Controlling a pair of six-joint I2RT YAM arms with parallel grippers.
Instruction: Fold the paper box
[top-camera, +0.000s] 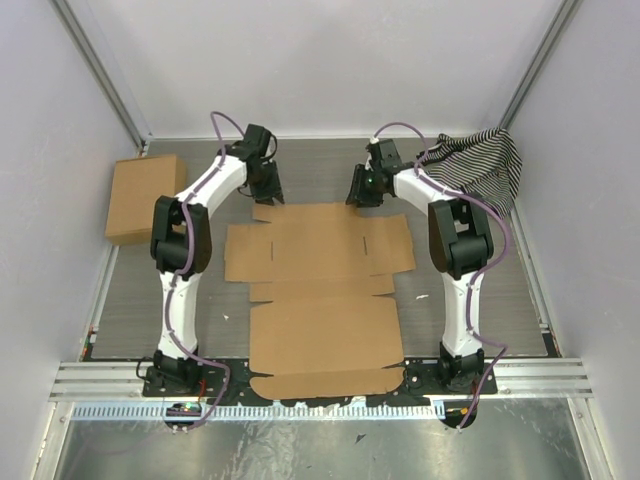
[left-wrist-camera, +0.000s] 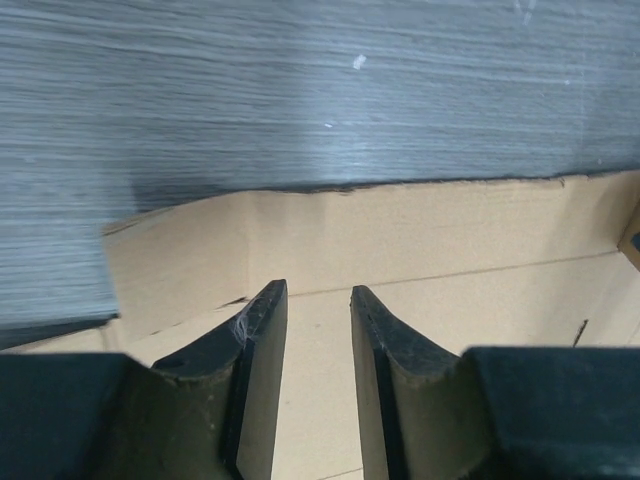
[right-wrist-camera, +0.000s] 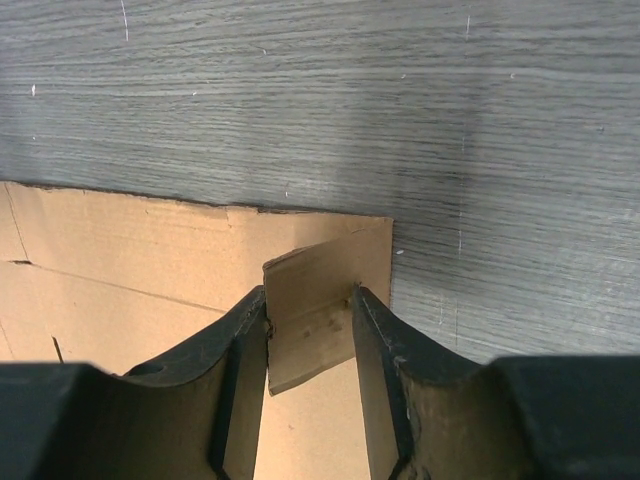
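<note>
The paper box (top-camera: 320, 290) was laid flat on the table (top-camera: 480, 290), with its long axis aligned from 6 to 12 o'clock. The left gripper (top-camera: 270, 192) was positioned at the sheet's 11 o'clock corner, jaws parted over bare cardboard. The right gripper (top-camera: 360, 195) was positioned at the 1 o'clock corner, jaws parted astride a raised tab (right-wrist-camera: 318, 335); no clamping was evident. Both arms were judged equally near the far edge.

One unfolded paper box (top-camera: 320, 290), a flat brown cardboard sheet. One smaller closed cardboard box (top-camera: 143, 197). One black-and-white striped cloth (top-camera: 485, 165). Two white robot arms, the left arm (top-camera: 180, 270) and the right arm (top-camera: 460, 260). One grey table (top-camera: 320, 170).
</note>
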